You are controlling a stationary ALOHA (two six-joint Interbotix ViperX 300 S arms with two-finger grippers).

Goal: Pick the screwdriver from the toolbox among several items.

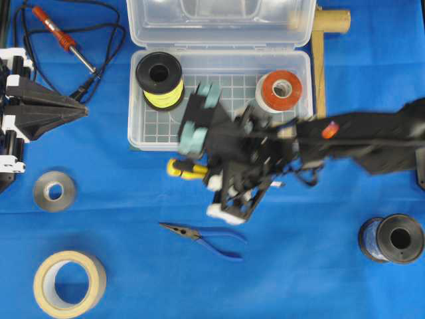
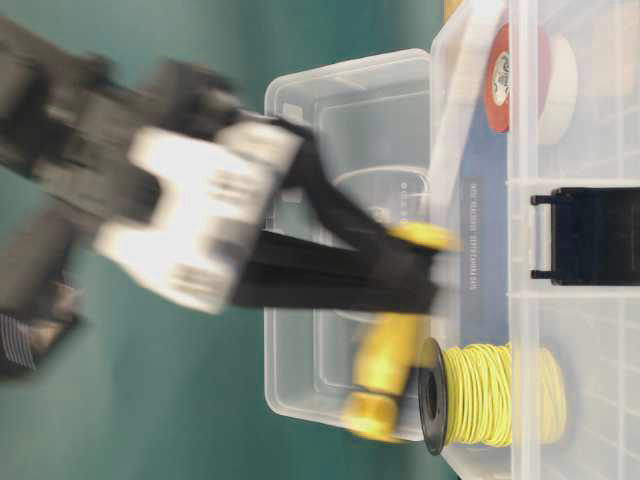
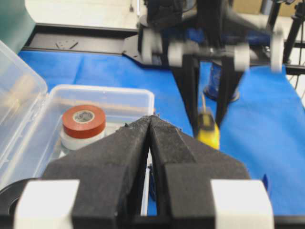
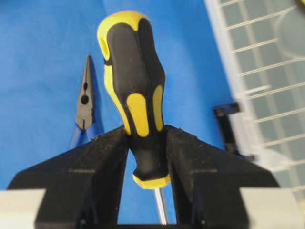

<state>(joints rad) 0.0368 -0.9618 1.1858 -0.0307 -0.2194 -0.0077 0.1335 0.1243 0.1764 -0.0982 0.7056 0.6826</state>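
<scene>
**Mia:** Where is the screwdriver (image 4: 136,95) now?

**Sam:** The right gripper (image 4: 145,143) has it. Its two black fingers (image 4: 107,157) squeeze the lower part of the yellow and black handle. The thin metal rod points back between them.

**Mia:** Is it in the toolbox (image 1: 143,129)?

**Sam:** No. From above, the yellow handle sits over the blue cloth (image 1: 119,266), just outside the front wall of the box. The pliers (image 1: 206,237) lie on the cloth nearby.

**Mia:** What is left in the box?

**Sam:** A spool of yellow wire (image 1: 160,81) and a red tape roll (image 1: 281,91).

**Mia:** And the left gripper (image 3: 151,131)?

**Sam:** Its fingers are pressed together with nothing between them. It waits at the side.

**Mia:** How should the arm do this part well?

**Sam:** I think it should squeeze the same amount the whole time. The handle is fat in the middle, so it could slip or tip if the fingers loosen. The arm looks blurry, so it seems to go fast. Going slower would be safer. It should stay clear of the box wall and the dark latch (image 4: 228,129), and not bump the pliers.
</scene>
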